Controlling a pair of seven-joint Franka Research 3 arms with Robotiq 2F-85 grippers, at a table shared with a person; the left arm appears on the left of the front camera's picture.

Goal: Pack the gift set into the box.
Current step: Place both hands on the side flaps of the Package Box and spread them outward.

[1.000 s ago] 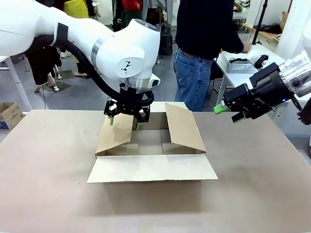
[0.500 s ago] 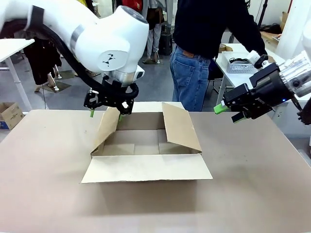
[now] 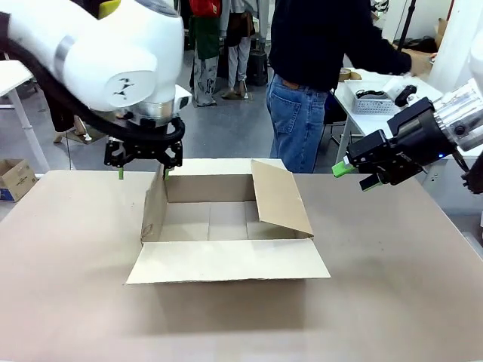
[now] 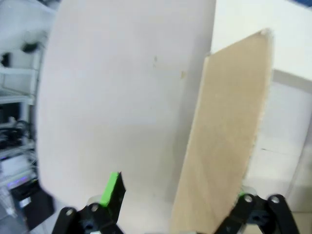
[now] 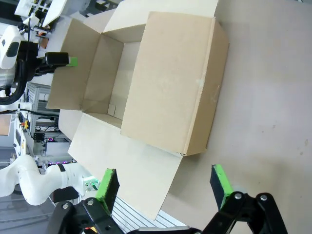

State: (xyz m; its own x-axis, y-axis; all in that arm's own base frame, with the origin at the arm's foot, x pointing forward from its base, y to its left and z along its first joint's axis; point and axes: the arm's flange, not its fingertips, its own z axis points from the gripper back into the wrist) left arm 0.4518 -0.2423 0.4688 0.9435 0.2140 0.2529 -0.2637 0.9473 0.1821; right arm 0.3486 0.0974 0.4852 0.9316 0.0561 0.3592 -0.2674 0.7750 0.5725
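- The box [image 3: 226, 260] sits in the middle of the brown bench [image 3: 68, 271] with its top open.
- Its near flap sticks out above the bench toward the robot, and the far flap is folded outward. The right flap [image 3: 281, 197] slants up, and the left flap [image 3: 154, 211] stands almost upright.
- The left end effector [image 3: 143, 173] hangs over the box's far-left corner, pointing down, with its fingers spread wide.
- In the left wrist view the left flap's top edge rises between the two fingers. It stands close to one finger and well apart from the green pad [image 4: 112, 189] of the other, so nothing is gripped.
- The right end effector [image 3: 355, 176] is held in the air beyond the box's right side, above the bench. Its fingers are apart with nothing between them, and its wrist view looks down at the open box.
- A white slotted basket [image 3: 375, 104] sits on a white side table [image 3: 423, 89] behind the bench at the right, well apart from the box. Something dark lies in it, too small to make out.
- A person [image 3: 313, 68] in a dark top and jeans stands at the far side, with one hand [image 3: 419, 62] stretched out over the side table.
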